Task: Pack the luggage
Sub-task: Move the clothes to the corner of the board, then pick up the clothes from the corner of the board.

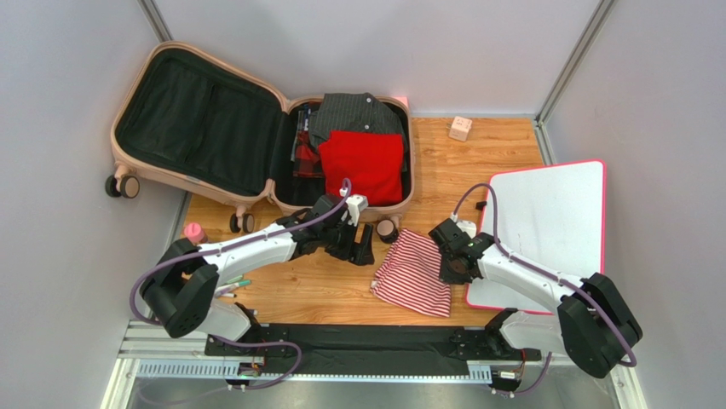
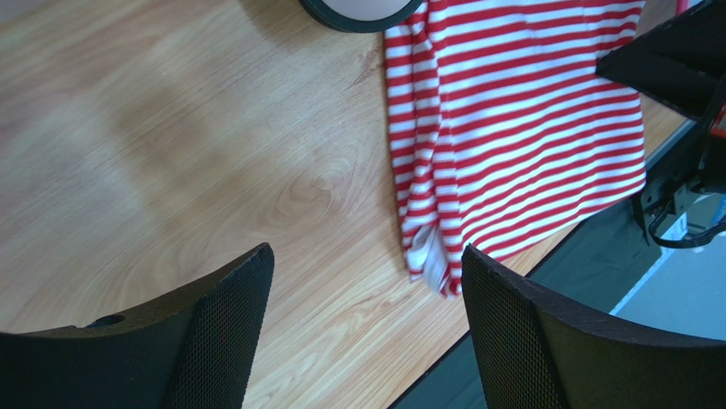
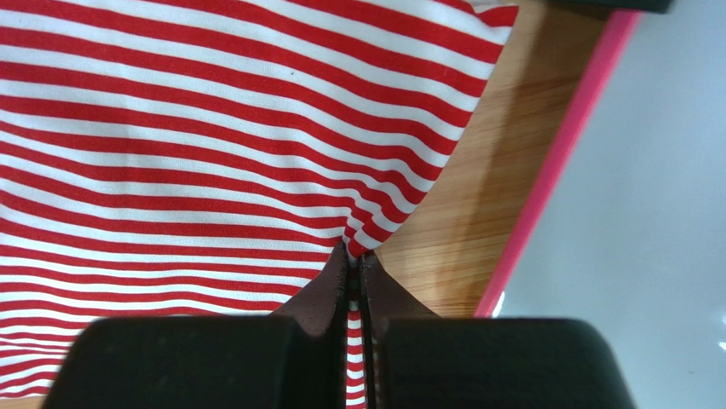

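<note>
Luggage (image 1: 200, 119) lay open at the far-left corner of the counter (image 1: 503, 162). Right claw (image 3: 354, 266) pinched only one edge of the striped shirt (image 1: 413, 273); left claw (image 2: 366, 264) gaped empty. In my judgement, the shirt could slip free or snag on the luggage rim.

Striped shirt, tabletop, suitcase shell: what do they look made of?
Striped shirt: thin soft knit, matte; it puckers where the right gripper pinches it. Tabletop: wood or wood-look laminate, visible grain, slight sheen. Suitcase shell: probably hard plastic; smooth, rigid-looking pink rim.

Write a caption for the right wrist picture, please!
Shut jaws pinch the striped shirt by its edge, beside the pink-rimmed white board.
</note>
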Motion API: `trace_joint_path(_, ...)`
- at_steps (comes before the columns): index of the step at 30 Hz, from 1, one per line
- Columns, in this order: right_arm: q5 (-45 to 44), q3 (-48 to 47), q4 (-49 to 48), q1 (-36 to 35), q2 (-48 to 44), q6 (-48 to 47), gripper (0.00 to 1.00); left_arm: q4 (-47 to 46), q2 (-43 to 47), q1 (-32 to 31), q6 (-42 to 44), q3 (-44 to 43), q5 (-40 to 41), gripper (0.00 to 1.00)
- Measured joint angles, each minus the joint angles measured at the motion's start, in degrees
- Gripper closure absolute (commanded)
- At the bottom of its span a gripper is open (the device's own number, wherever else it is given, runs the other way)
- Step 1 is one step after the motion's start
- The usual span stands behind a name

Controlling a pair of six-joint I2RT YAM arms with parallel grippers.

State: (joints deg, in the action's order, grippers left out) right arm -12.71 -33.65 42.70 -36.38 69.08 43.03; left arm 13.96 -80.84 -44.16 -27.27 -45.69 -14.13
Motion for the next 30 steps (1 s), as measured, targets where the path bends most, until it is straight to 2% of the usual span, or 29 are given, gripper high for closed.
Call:
trace_joint_path(9,0.9,-1.36,-0.98,-2.56,2.51,-0.39,1.0,-7.19,-9.53,-0.63,-2.49,-0.22,-4.44,0.15)
trace_joint_path(27,1.9,-2.14,-1.46,-2.56,3.85,-1.03,1.0,-12.11,-17.64,-2.51,-4.44,-5.35,-8.2,0.18)
trace_joint_path(30,1.92,-2.14,-1.46,-2.56,3.85,-1.05,1.0,-12.0,-18.82,-3.23,-4.42,-6.67,-8.28,0.26)
